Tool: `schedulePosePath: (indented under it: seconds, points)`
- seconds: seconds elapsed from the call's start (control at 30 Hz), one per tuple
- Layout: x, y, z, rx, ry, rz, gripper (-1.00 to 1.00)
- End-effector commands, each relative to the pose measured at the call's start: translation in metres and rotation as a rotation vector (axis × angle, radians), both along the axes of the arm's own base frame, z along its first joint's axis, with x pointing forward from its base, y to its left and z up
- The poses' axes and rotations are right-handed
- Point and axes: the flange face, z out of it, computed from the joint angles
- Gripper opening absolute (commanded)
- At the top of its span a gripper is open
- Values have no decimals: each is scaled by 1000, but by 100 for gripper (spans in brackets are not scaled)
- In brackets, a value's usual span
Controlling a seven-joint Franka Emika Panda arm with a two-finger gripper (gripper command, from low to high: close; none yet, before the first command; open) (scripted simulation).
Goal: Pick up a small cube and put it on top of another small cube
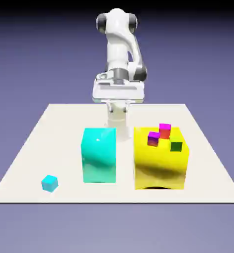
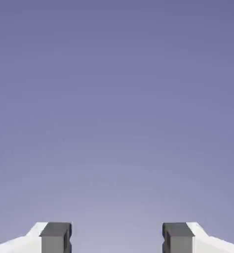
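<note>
Nothing of the task looks done yet. The small cyan cube (image 1: 49, 183) sits alone on the surface (image 1: 35, 143), near the front corner on the exterior view's left, well apart from everything else and untouched. The tool (image 2: 116, 237) is spread wide with nothing between its tips; the hand view shows only the plain backdrop beyond them, so it does not seem to be aimed at any cube. In the exterior view the arm (image 1: 120, 49) stands at the far edge of the surface, its hand raised behind the large cyan block (image 1: 99, 155). Beside that block, toward the exterior view's right, stands a large yellow block (image 1: 161, 165) carrying three small cubes on its top: a red one (image 1: 165, 130), a purple one (image 1: 153, 139) and a green one (image 1: 176, 146). Judging from this, every step is left: reaching across to the small cyan cube, closing on it, lifting it, and setting it on one of the other small cubes, likely atop the yellow block.
</note>
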Motion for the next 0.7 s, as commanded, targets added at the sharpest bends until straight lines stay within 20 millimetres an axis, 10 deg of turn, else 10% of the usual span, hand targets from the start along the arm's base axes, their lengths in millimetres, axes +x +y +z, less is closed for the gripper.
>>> schedulePosePath:
  seconds: [0.0,0.3,0.67]
  points:
    - [8,-12,-8,44,48,-49,0]
    - [49,-120,-95,429,440,-495,0]
    - [48,-238,-200,862,775,-1013,0]
